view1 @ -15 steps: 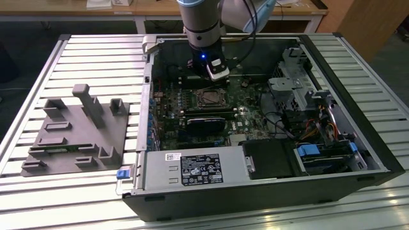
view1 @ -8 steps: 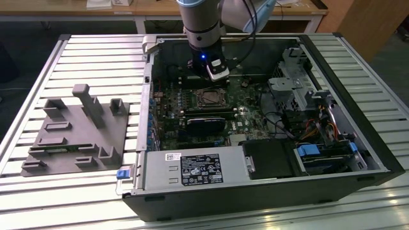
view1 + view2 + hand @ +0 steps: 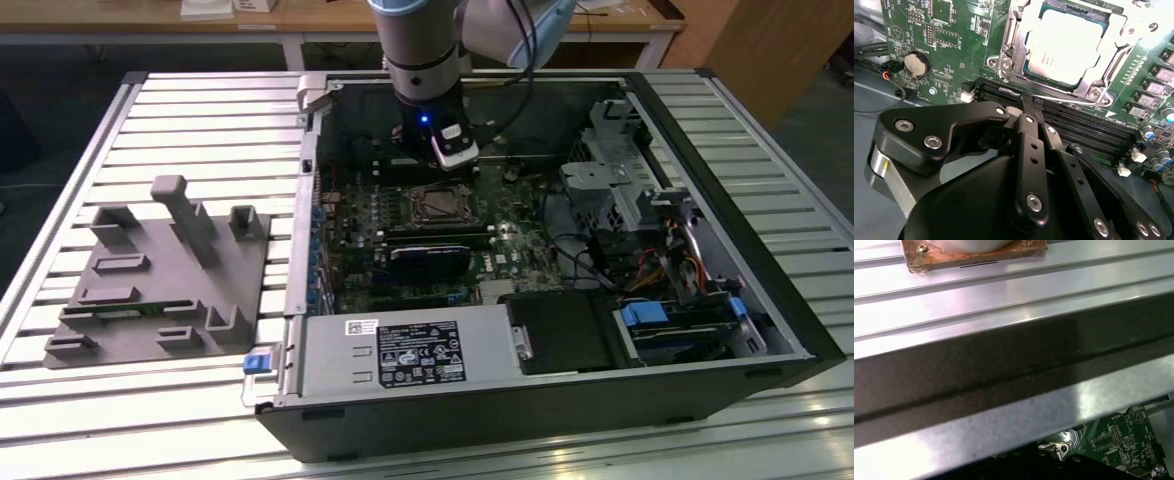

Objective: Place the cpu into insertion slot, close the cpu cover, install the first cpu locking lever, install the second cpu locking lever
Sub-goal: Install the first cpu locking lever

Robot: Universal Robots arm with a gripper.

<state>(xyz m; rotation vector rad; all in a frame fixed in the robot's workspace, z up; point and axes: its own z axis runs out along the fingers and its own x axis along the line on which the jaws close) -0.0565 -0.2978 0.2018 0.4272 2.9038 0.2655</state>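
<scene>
A: Exterior view?
B: High, off-arm, tilted down over whole open case (image 3: 561, 400) and slatted table (image 3: 134, 420).
A: Wrist views?
B: Second: close, past gripper (image 3: 1027, 100) onto motherboard (image 3: 954, 45). First: very near, skimming table slats and case rim, same motherboard glimpsed beyond.

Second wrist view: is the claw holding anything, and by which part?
Cannot tell: the black claw sits shut at one end of the thin silvery wire lever.
</scene>
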